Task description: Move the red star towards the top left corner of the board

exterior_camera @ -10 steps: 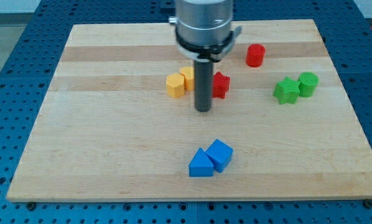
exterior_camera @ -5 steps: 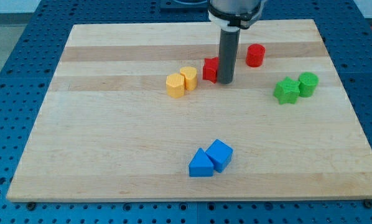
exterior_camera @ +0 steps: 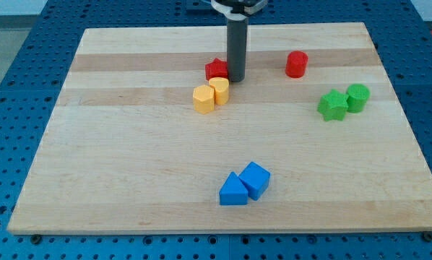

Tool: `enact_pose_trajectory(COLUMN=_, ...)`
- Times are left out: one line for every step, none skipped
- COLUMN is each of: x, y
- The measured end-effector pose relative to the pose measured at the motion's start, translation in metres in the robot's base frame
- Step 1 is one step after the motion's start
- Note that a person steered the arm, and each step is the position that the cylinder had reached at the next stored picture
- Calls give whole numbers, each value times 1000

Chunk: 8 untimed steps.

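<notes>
The red star [exterior_camera: 216,69] lies on the wooden board [exterior_camera: 129,144], above the middle and just above two yellow blocks. My tip [exterior_camera: 237,79] is at the star's right side, touching it or nearly so. The rod rises from there out of the view's top.
Two yellow blocks [exterior_camera: 209,95] sit side by side right below the star. A red cylinder [exterior_camera: 296,64] stands to the right. Two green blocks [exterior_camera: 343,101] are at the right side. A blue triangle [exterior_camera: 233,191] and a blue cube [exterior_camera: 256,178] touch near the bottom middle.
My tip has moved left and up, and the red star has slid left and up with it, from right of the yellow blocks to above them.
</notes>
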<state>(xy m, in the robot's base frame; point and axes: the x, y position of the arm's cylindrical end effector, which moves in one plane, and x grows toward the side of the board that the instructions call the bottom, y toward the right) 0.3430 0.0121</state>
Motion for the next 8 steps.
enact_pose_trajectory(x=0, y=-18)
enact_pose_trajectory(x=0, y=-39)
enact_pose_trajectory(x=0, y=-59)
enact_pose_trajectory(x=0, y=-81)
enact_pose_trajectory(x=0, y=-104)
enact_pose_trajectory(x=0, y=-123)
enact_pose_trajectory(x=0, y=-142)
enact_pose_trajectory(x=-8, y=-143)
